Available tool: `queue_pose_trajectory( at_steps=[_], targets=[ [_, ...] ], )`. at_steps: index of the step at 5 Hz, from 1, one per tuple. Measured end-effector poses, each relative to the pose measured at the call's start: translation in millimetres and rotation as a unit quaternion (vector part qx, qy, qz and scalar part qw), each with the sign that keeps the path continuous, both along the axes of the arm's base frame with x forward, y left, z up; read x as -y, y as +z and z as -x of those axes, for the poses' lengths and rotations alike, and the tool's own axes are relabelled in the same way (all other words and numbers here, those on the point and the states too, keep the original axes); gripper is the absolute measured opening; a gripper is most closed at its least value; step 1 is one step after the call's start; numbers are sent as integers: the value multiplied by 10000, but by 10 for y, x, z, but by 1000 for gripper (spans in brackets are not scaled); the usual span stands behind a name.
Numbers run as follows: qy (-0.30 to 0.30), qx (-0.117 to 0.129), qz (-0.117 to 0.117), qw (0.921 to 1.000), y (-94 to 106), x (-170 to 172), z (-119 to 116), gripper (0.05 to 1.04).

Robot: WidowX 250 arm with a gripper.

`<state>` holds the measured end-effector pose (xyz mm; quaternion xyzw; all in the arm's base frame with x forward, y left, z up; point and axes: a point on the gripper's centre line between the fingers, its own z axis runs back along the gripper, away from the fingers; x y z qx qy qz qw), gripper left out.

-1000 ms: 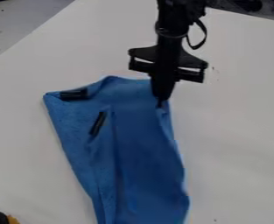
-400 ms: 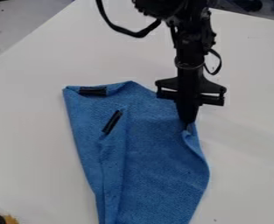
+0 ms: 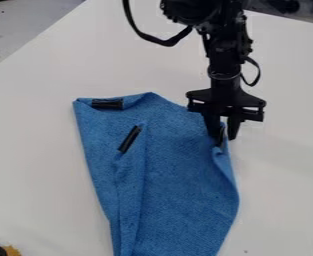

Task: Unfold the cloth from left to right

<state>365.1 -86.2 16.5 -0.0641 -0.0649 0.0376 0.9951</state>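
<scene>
The blue cloth (image 3: 179,175) lies on the white table, long and folded lengthwise, with its lower end cut off by the view's bottom edge. Two black clips or strips sit on it, one at the upper left corner and one slanted near the middle of a fold. At the cloth's upper right corner is the gripper (image 3: 224,138), pointing down, its two fingers parted. One finger is over the blue edge and the other is just right of it. A small dark piece shows at the corner between them.
The white table (image 3: 38,145) surrounds the cloth, its left edge running diagonally toward the top. A black and yellow object (image 3: 1,249) is at the lower left corner. Dark items lie beyond the table at the top right.
The gripper moved right and down with the cloth's corner, and the cloth shifted right and spread wider. Since the later earlier frame, its fingers have opened.
</scene>
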Motion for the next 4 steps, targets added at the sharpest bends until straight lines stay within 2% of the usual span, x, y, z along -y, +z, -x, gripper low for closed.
queue_pose_trajectory(
  at_steps=[1, 2, 3, 4],
  targets=[
    [-169, -12, -97, 9998, 120, 116, -46, 795],
    [-173, -17, -84, 9998, 229, 211, -89, 1004],
    [-139, -7, -75, 9999, 270, 289, -96, 1003],
    [-253, 21, -552, 9982, 250, 239, -66, 999]
  ],
)
